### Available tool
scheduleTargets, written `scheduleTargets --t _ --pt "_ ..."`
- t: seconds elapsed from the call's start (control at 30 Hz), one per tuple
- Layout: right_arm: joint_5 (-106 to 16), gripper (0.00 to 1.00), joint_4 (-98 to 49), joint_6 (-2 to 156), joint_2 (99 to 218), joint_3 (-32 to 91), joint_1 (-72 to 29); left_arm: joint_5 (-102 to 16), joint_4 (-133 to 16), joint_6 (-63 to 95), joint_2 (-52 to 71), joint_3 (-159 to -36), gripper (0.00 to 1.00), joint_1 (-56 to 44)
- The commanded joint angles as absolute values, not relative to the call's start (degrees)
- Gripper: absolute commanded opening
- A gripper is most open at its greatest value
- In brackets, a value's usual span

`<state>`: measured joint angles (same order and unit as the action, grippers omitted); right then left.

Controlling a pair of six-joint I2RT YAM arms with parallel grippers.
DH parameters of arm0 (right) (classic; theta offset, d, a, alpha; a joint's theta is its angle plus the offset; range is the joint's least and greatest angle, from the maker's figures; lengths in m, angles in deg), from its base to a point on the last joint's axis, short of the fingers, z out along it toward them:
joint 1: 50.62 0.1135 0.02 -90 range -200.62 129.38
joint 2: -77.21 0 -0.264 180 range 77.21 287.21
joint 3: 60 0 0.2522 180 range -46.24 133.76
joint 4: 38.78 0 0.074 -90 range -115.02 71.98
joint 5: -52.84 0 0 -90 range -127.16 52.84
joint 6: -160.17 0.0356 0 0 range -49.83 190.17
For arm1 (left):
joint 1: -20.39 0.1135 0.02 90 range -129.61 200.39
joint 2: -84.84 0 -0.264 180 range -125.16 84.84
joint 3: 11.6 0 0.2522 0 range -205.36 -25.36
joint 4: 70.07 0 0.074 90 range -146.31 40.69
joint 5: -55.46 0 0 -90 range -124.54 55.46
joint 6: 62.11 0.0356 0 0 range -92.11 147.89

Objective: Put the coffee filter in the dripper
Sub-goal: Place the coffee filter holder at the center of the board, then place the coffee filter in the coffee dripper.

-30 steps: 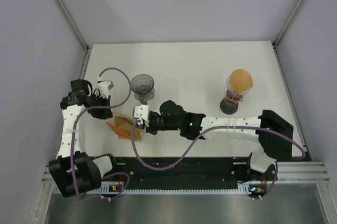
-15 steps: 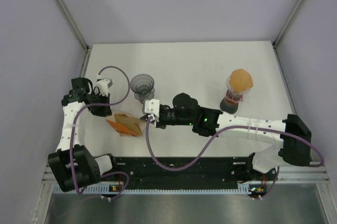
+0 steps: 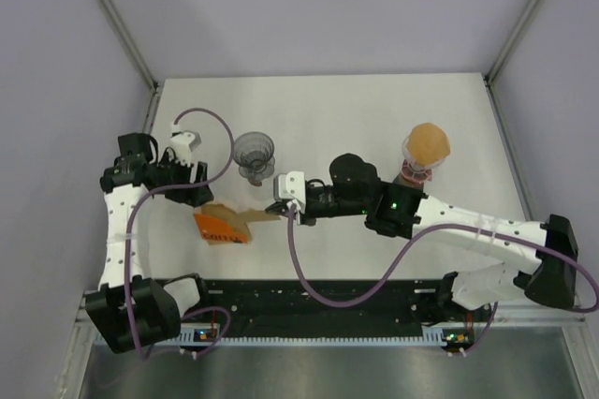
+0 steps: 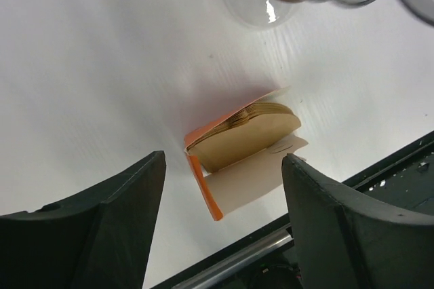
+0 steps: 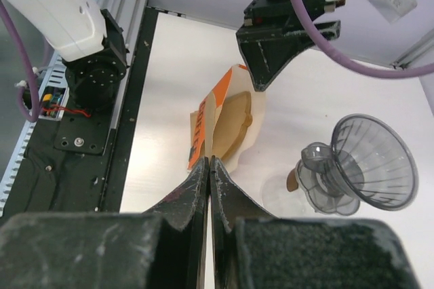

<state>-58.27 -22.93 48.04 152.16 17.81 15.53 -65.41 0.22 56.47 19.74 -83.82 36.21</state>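
Note:
An orange carton of coffee filters (image 3: 223, 225) lies on the table near the front left. Its tan filter stack (image 4: 252, 131) shows in the open end. The smoky clear dripper (image 3: 253, 153) stands upright behind it, apart from it. My right gripper (image 3: 279, 209) is shut, its tips (image 5: 209, 160) pinching a tan coffee filter drawn from the carton. My left gripper (image 3: 184, 180) hangs open just left of the carton. In the left wrist view its gripper (image 4: 224, 197) has nothing between the fingers, and the carton lies beyond them.
At the right, a clear cup topped with an orange-brown dome (image 3: 426, 144) stands on a dark base. A black rail (image 3: 318, 305) runs along the near edge. Grey walls close in the table on the left, back and right.
My left gripper, shut before, now stands open. My right gripper has drawn to the right, still shut, and a coffee filter is drawn out of the carton with it.

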Motion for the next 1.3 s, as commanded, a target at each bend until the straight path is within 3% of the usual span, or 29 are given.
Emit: scheduleTargets --t 0.0,0.1,0.17,0.27,0.37,0.7,0.77,0.9,1.03,1.07,1.27 --pt "-61.5 0.0 -20.6 46.6 148.2 21.5 13.6 -73.9 4.5 58.9 22.5 -90.6 0.75 36.4" --pt "-61.6 0.0 -20.5 47.5 147.2 22.0 12.1 -82.7 8.5 60.9 23.8 -94.9 0.8 36.5" --pt "-59.8 0.0 -20.5 49.0 147.3 23.4 11.5 -91.7 14.9 64.6 24.7 -100.3 0.99 36.3" --pt "-60.0 0.0 -19.3 51.1 148.6 26.3 10.6 -100.5 25.8 72.5 24.3 -108.4 0.99 35.3" --pt "-62.8 0.0 -19.8 51.4 148.8 27.6 10.4 -100.7 30.6 76.0 24.2 -113.2 0.99 33.1" --pt "-66.3 0.0 -21.1 52.7 151.1 31.8 9.9 -97.6 26.8 71.7 27.0 -110.5 0.99 25.0" --pt "-67.1 0.0 -21.2 52.9 151.3 32.3 9.7 -97.5 26.4 71.0 27.2 -109.2 0.9 23.9" --pt "-67.5 0.0 -22.3 53.4 151.7 32.4 9.4 -97.9 26.9 70.8 27.0 -108.9 0.45 22.6" --pt "-68.6 0.0 -24.6 55.3 152.3 31.9 7.6 -99.2 29.8 72.3 26.9 -109.9 0.13 21.2" --pt "-69.1 0.0 -24.5 55.8 152.5 31.7 7.2 -99.0 30.2 72.4 27.0 -110.2 0.0 20.7" --pt "-67.2 0.0 -28.7 57.9 152.4 30.8 6.7 -91.9 26.6 66.7 28.2 -114.0 0.0 20.7"
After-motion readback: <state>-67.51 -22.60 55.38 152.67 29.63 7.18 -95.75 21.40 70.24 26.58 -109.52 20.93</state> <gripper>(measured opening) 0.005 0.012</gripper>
